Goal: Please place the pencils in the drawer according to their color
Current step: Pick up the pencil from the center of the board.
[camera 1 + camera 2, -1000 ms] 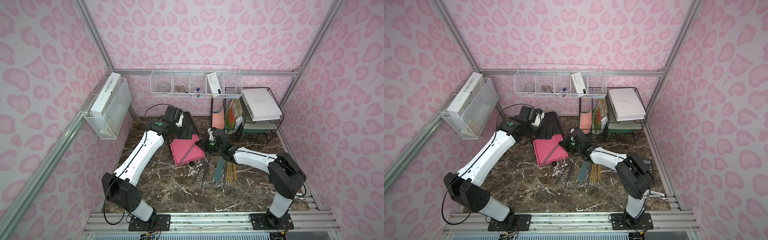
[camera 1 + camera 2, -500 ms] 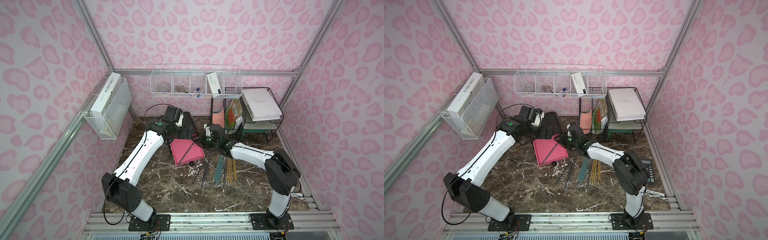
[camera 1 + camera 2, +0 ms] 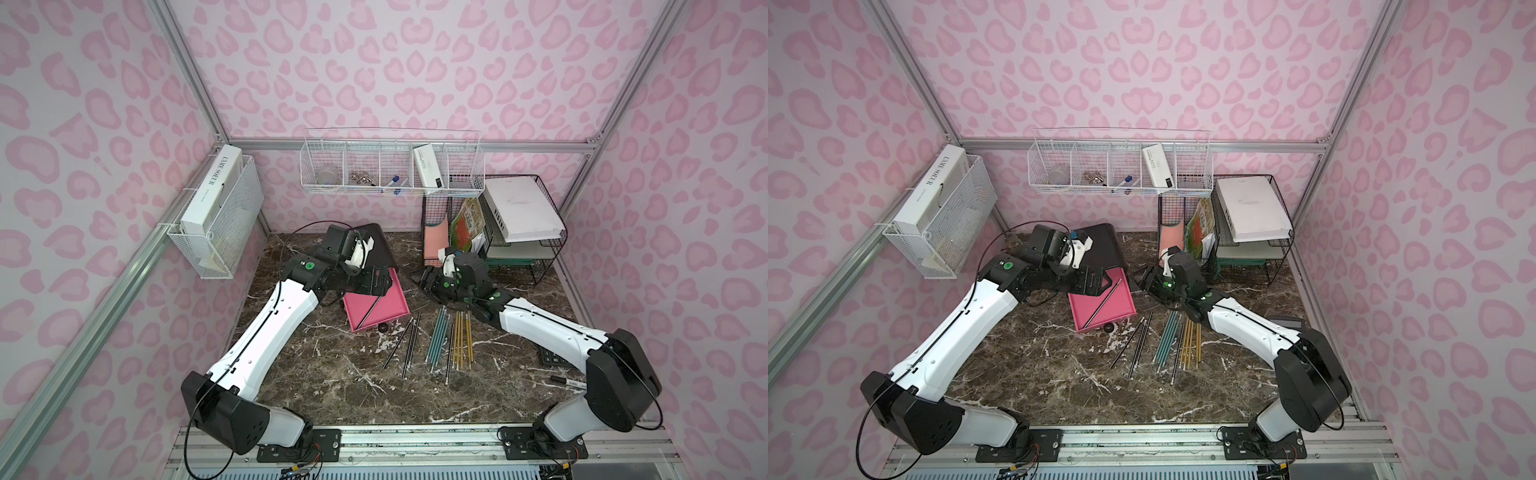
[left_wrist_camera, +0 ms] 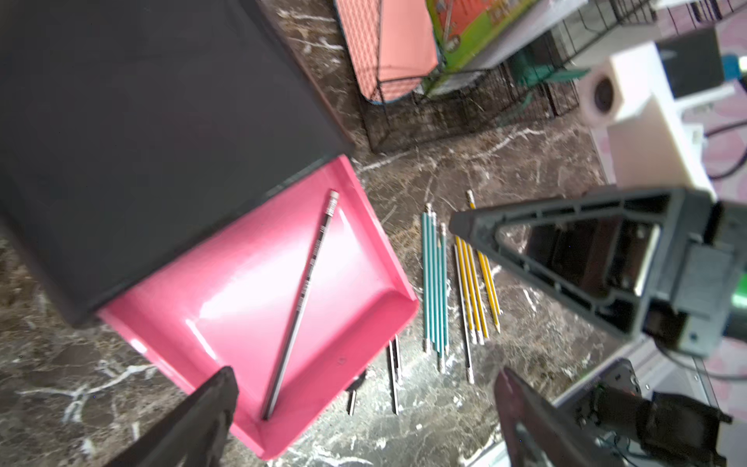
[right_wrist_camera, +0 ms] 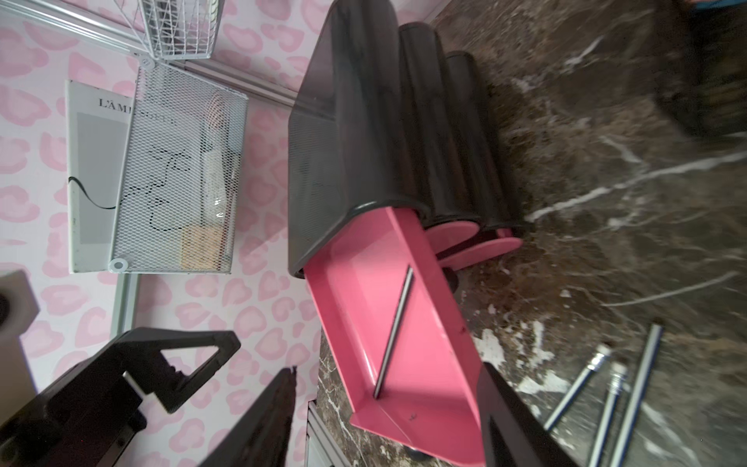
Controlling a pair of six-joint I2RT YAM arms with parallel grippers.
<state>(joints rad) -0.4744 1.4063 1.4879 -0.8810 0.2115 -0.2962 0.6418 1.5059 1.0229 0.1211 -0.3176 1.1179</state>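
One black pencil (image 4: 307, 283) lay in the drawer (image 4: 226, 307), my right claw (image 3: 427, 283) hung parted and empty; I judged the loose black pencils (image 3: 410, 344) next.

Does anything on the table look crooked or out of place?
One black pencil lies diagonally across the open pink drawer, rather than lengthwise. A stray dark pencil sits between the teal pencils and yellow pencils, apart from the other dark pencils.

In a top view, a white wire basket (image 3: 392, 172) hangs upper centre, a black mesh file rack (image 3: 435, 210) right of it, a white book (image 3: 212, 187) at left.
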